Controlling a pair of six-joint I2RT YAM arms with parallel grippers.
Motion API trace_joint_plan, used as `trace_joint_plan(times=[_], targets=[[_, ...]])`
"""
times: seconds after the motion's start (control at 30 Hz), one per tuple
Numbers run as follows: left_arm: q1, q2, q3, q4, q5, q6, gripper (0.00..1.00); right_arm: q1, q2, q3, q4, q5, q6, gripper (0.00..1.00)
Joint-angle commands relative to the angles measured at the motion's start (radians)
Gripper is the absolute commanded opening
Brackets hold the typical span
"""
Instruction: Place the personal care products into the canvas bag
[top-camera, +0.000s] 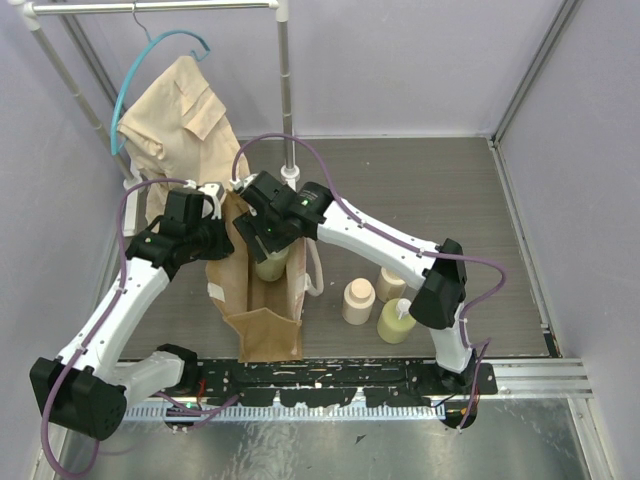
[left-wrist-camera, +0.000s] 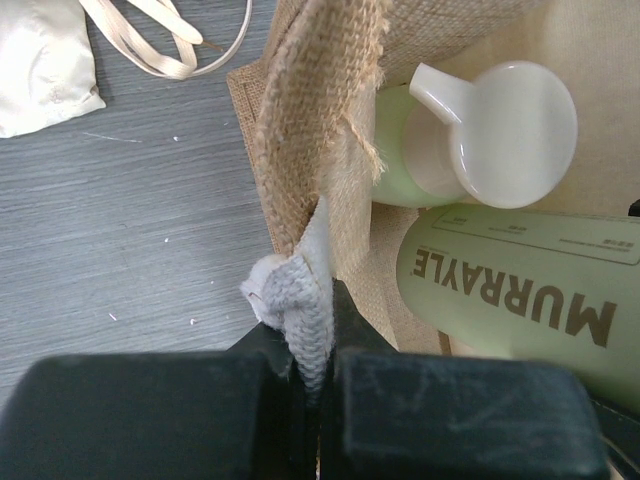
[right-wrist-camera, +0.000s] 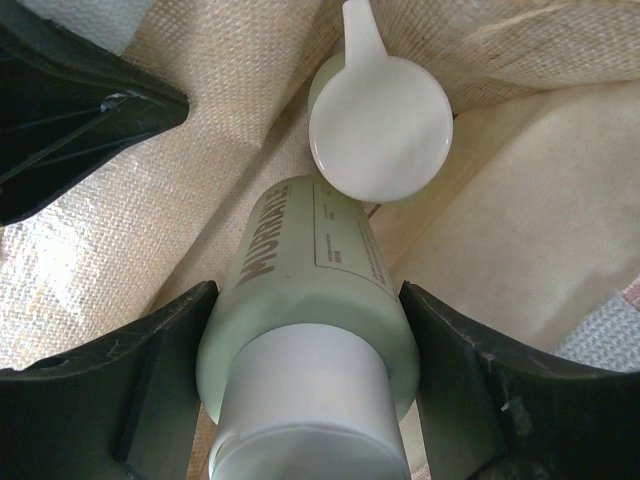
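Observation:
The tan canvas bag (top-camera: 268, 322) stands upright at the middle left of the table. My left gripper (top-camera: 213, 238) is shut on the bag's left rim, pinching a whitish woven strap (left-wrist-camera: 298, 315) between its jaws (left-wrist-camera: 318, 372). My right gripper (right-wrist-camera: 308, 365) is shut on an olive-green bottle (right-wrist-camera: 305, 280), which hangs inside the bag's open mouth (top-camera: 271, 262). Beside it in the bag stands another green bottle with a white pump top (right-wrist-camera: 380, 125). Right of the bag, two beige bottles (top-camera: 358, 301) (top-camera: 391, 283) and one green bottle (top-camera: 396, 322) stand on the table.
A beige shirt (top-camera: 175, 115) on a teal hanger hangs from a white rack whose pole (top-camera: 287, 100) stands just behind the bag. Loose strap handles (left-wrist-camera: 160, 40) and a white tag (left-wrist-camera: 40, 65) lie left of the bag. A metal rail (top-camera: 530, 375) runs along the near edge.

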Motion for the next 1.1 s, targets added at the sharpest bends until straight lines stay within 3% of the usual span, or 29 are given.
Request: trace_joint_plan(times=[0.0, 0.37, 1.07], targets=[[0.003, -0.014, -0.018, 0.015, 0.010, 0.012, 0.00, -0.007, -0.006, 0.114, 0.001, 0.110, -0.007, 0.01], [0.004, -0.035, -0.033, 0.018, 0.019, 0.003, 0.00, -0.028, 0.114, 0.189, -0.004, 0.095, -0.020, 0.01], [0.003, -0.045, -0.038, 0.019, 0.025, -0.012, 0.00, -0.049, 0.187, 0.038, 0.055, 0.078, -0.027, 0.01]])
